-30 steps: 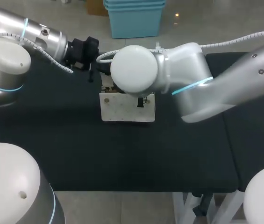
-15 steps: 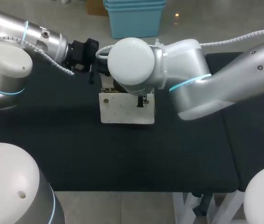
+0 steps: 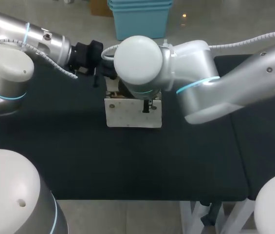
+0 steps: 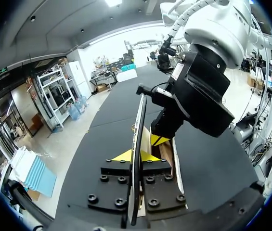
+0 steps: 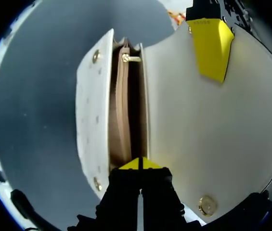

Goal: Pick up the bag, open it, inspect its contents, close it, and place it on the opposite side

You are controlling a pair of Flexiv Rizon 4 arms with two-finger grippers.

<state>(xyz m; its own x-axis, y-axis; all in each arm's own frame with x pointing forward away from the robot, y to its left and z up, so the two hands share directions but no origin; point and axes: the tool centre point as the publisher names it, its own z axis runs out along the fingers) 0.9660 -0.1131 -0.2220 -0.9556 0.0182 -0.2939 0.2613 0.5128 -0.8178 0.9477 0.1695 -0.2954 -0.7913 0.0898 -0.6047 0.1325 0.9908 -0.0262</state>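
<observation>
Open bag (image 3: pixel 132 113), flap (image 4: pixel 139 125) seemingly gripped, black table (image 3: pixel 127 165)

Head view: far half of cream studded leather bag (image 3: pixel 130 116) & right end effector (image 5: pixel 138 166) are mostly hidden under right arm's white round joint (image 3: pixel 138 62).

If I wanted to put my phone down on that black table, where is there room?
The broad strip of table between the bag and the near edge is bare, as is the stretch left of the bag. It is crowded at the bag: the right tool holds it and the left tool its flap, both arms over it.
</observation>
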